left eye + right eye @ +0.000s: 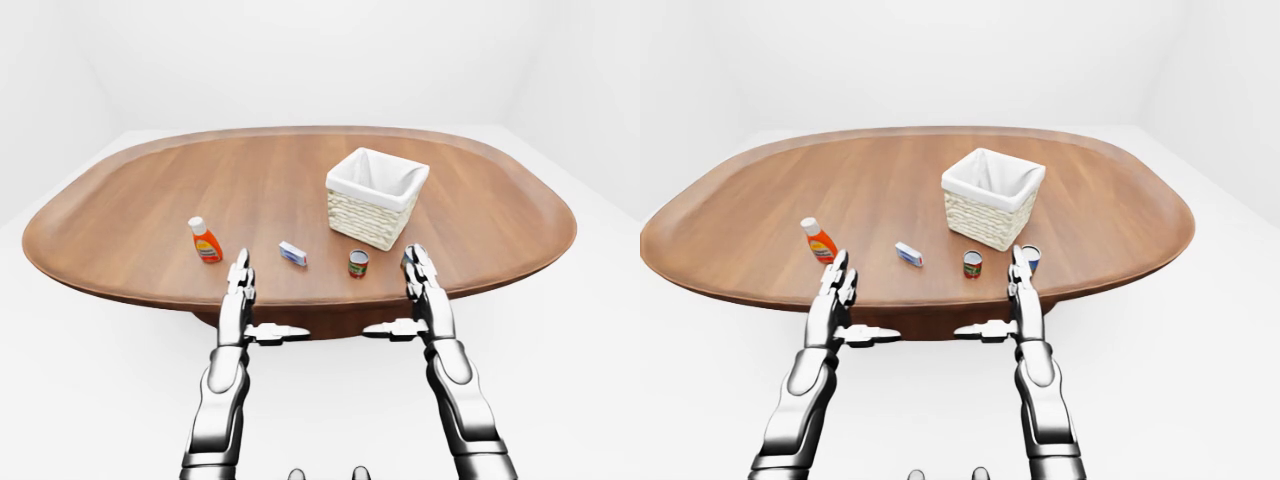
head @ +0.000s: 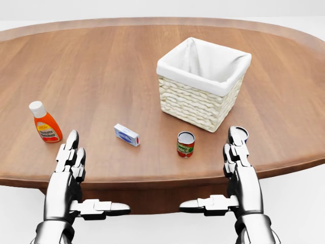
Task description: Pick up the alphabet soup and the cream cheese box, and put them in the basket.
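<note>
Nearest the robot, two silver hands hover at the table's near edge, both empty. The left hand (image 2: pixel 68 162) has its fingers straight and its thumb out sideways; the right hand (image 2: pixel 237 157) matches it, spread wide and gripping nothing.

Just past them on the wooden table (image 2: pixel 101 66) stand the task's things. The small can (image 2: pixel 186 144) sits upright between the hands, closer to the right one. The box (image 2: pixel 126 134), white and blue, lies flat to the can's left. A second can (image 1: pixel 1031 258) is mostly hidden behind the right fingertips. An orange bottle (image 2: pixel 45 122) stands beyond the left hand.

Farther on, just beyond the can, is the basket (image 2: pixel 203 86), wicker with a white lining, apparently empty.

Risks, as I judge them: the right hand could knock the hidden can over while reaching, and the low, flat box may slip from slender fingers.
</note>
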You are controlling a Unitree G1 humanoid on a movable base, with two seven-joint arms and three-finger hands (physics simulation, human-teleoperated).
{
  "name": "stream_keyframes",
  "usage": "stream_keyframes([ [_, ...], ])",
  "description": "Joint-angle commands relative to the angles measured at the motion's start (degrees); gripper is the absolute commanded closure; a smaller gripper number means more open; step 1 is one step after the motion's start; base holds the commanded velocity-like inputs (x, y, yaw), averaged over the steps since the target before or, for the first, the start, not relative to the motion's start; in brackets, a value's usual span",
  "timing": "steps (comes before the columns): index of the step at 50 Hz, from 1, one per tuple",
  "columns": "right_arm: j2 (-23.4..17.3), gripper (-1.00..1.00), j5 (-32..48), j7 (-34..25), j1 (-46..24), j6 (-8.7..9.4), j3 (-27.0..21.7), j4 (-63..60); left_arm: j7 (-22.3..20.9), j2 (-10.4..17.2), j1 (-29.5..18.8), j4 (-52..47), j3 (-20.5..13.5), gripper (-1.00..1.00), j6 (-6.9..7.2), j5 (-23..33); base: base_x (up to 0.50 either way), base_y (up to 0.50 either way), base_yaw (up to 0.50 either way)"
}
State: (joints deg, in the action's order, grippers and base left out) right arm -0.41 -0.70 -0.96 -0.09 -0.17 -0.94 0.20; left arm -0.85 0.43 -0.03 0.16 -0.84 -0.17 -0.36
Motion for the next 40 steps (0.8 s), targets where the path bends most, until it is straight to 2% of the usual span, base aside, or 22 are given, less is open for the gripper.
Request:
stream_keyframes([
  [1,-0.6,-1.00,-1.5,-1.5,-0.3,-0.12,-1.6,0.6,-1.3,0.7,-0.2,0.7,-1.3,-1.00,-0.54,-0.4,0.00,0.00,0.00],
  [2,-0.6,-1.00,-1.6,-1.4,-0.3,-0.01,-1.6,0.6,-1.4,0.7,-0.2,0.9,-1.3,-1.00,-0.69,-0.4,0.00,0.00,0.00],
  [5,-0.6,-1.00,-1.6,-1.3,0.0,0.74,-1.5,-0.4,-1.3,0.6,0.2,-0.3,-1.1,-1.00,0.17,-0.4,0.00,0.00,0.00],
  [8,-0.6,-1.00,-1.8,-1.4,0.0,1.00,-1.5,-0.5,-1.4,0.7,-0.1,0.5,-1.3,-1.00,-0.41,-0.4,0.00,0.00,0.00],
  [12,-0.7,-1.00,-2.0,-1.7,-0.2,0.50,-1.5,0.4,-1.3,0.6,0.1,0.0,-1.2,-1.00,-0.16,-0.3,0.00,0.00,0.00],
  [18,-0.6,-1.00,-2.0,-1.7,0.0,0.86,-1.4,-0.1,-1.4,0.7,0.1,0.2,-1.2,-1.00,-0.28,-0.3,0.00,0.00,0.00],
  [20,-0.7,-1.00,-1.8,-1.7,0.0,0.93,-1.4,-0.2,-1.4,0.6,0.3,-0.7,-1.1,-1.00,0.36,-0.3,0.00,0.00,0.00],
  [26,-0.7,-1.00,-1.9,-1.8,-0.1,0.89,-1.4,-0.1,-1.4,0.7,-0.1,0.5,-1.3,-1.00,-0.46,-0.4,0.00,0.00,0.00],
  [28,-0.7,-1.00,-1.8,-1.8,0.0,0.99,-1.3,-0.2,-1.3,0.6,0.1,-0.2,-1.2,-1.00,0.04,-0.3,0.00,-0.08,0.00],
  [30,-0.7,-1.00,-1.7,-1.7,0.2,0.96,-1.4,-0.8,-1.4,0.7,-0.1,0.7,-1.3,-1.00,-0.65,-0.3,0.00,-0.25,0.00],
  [32,-0.7,-1.00,-1.7,-1.8,-0.1,0.36,-1.4,0.1,-1.4,0.7,-0.2,0.8,-1.3,-1.00,-0.63,-0.3,0.00,-0.24,0.00],
  [34,-0.7,-1.00,-1.6,-1.8,0.1,0.54,-1.3,-0.2,-1.4,0.7,0.0,0.3,-1.3,-1.00,-0.31,-0.3,0.00,-0.24,0.00],
  [37,-0.7,-1.00,-1.6,-1.8,-0.1,0.32,-1.4,0.2,-1.3,0.7,-0.4,1.2,-1.4,-1.00,-0.79,-0.2,0.00,-0.24,0.00],
  [40,-0.6,-1.00,-1.5,-1.8,0.1,0.69,-1.2,-0.6,-1.2,0.6,0.1,-0.2,-1.2,-1.00,0.18,-0.2,0.00,-0.24,0.00],
])
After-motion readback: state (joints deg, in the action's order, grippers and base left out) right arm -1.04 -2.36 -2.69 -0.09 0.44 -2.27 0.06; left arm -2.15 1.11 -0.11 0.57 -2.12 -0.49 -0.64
